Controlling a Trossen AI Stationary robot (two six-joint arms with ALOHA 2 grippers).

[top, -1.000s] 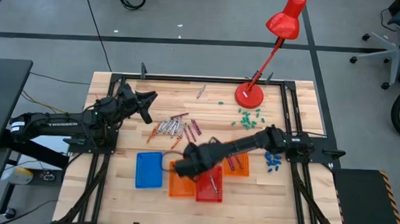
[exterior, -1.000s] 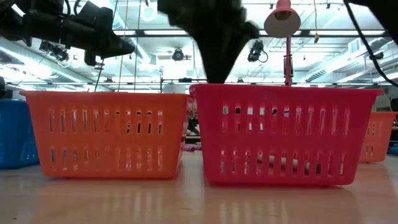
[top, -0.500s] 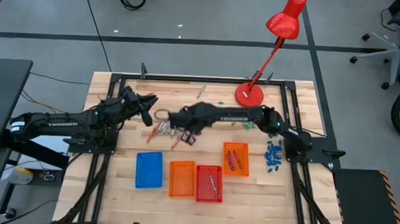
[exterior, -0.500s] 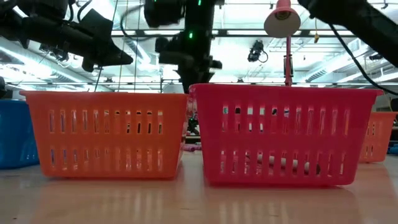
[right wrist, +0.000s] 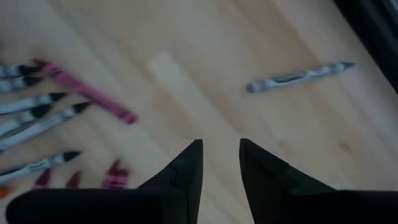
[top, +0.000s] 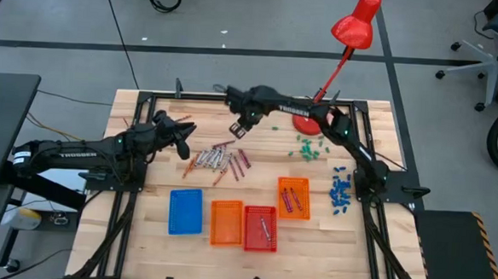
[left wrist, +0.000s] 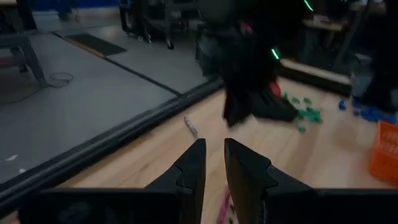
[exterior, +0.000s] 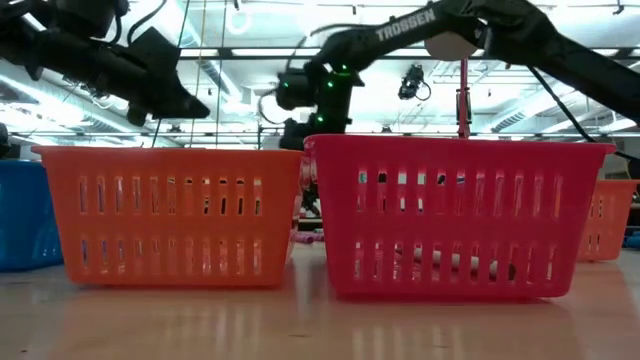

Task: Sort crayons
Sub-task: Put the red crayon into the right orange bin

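Several crayons (top: 219,160) in orange, grey-white and magenta lie loose in a pile on the table's middle. My right gripper (top: 239,130) hovers open and empty just beyond the pile's far side. Its wrist view shows a magenta crayon (right wrist: 87,92), grey-white crayons (right wrist: 37,115) and one lone grey crayon (right wrist: 298,76) flat on the wood below its fingers (right wrist: 219,149). My left gripper (top: 183,141) hangs above the table at the pile's left, open by a narrow gap (left wrist: 214,155) and empty. Crayons also lie in the red tray (top: 260,229) and the right orange tray (top: 293,198).
A blue tray (top: 185,211) and an orange tray (top: 226,223) stand beside the red one near the front edge. Teal bits (top: 308,147) and blue bits (top: 340,194) lie at the right. A red desk lamp's base (top: 310,119) stands at the far edge, behind my right arm.
My right gripper has swung from above the orange and red trays near the front edge, over the crayon pile, to the pile's far side. It has turned only slightly on the way.
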